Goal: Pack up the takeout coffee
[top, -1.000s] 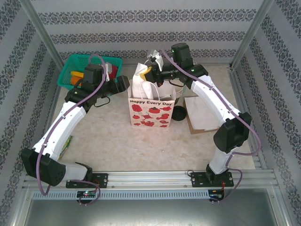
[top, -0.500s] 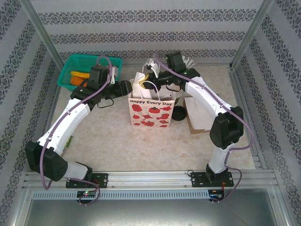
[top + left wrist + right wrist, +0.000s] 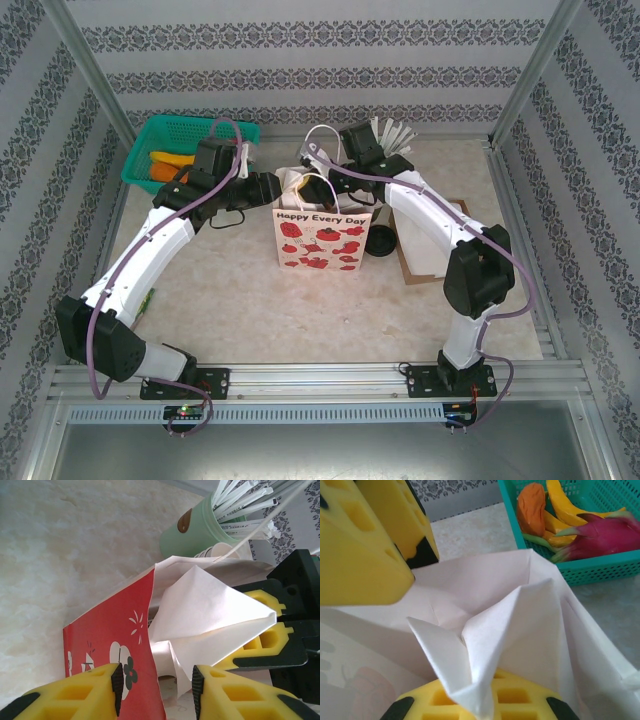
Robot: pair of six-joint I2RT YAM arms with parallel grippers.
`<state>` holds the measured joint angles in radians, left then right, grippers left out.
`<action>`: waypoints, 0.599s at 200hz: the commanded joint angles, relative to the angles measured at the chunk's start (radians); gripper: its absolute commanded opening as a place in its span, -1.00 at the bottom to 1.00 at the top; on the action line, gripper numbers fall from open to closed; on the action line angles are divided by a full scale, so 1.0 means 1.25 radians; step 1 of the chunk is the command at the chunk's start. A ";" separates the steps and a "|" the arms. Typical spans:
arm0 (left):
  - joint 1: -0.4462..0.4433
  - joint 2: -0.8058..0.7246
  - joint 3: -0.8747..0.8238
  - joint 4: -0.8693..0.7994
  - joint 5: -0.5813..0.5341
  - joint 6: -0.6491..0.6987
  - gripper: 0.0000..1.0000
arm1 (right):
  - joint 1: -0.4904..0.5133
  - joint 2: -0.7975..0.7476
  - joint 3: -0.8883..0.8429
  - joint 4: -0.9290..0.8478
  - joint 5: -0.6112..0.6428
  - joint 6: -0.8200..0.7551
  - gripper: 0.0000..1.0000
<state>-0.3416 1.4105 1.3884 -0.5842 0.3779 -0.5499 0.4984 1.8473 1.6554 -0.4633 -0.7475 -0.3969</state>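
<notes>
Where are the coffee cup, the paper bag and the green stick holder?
coffee cup (image 3: 381, 241), top view, on its black lid.
paper bag (image 3: 322, 240), top view, on its printed front face.
green stick holder (image 3: 199, 530), left wrist view, on its pale green side wall.

Robot lab test cell. Aluminium frame posts (image 3: 88, 75) box in wallpaper-print panels (image 3: 320, 40). Marble-look surface (image 3: 250, 300). White left arm (image 3: 150, 250) and right arm (image 3: 430, 212) bolted to slotted metal rail (image 3: 320, 378) at near edge.
</notes>
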 commanded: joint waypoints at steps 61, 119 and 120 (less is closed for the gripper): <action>-0.015 0.010 0.028 -0.018 0.011 0.020 -0.18 | 0.011 0.007 0.082 -0.121 0.008 -0.076 -0.02; -0.015 0.010 0.028 -0.025 0.006 0.028 -0.22 | 0.009 -0.052 0.082 -0.107 0.064 -0.065 0.12; -0.014 0.010 0.027 -0.025 0.006 0.028 -0.23 | 0.009 -0.053 0.082 -0.108 0.067 -0.063 0.13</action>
<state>-0.3481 1.4166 1.3956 -0.5919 0.3885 -0.5430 0.5018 1.8427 1.7325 -0.5961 -0.7063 -0.4763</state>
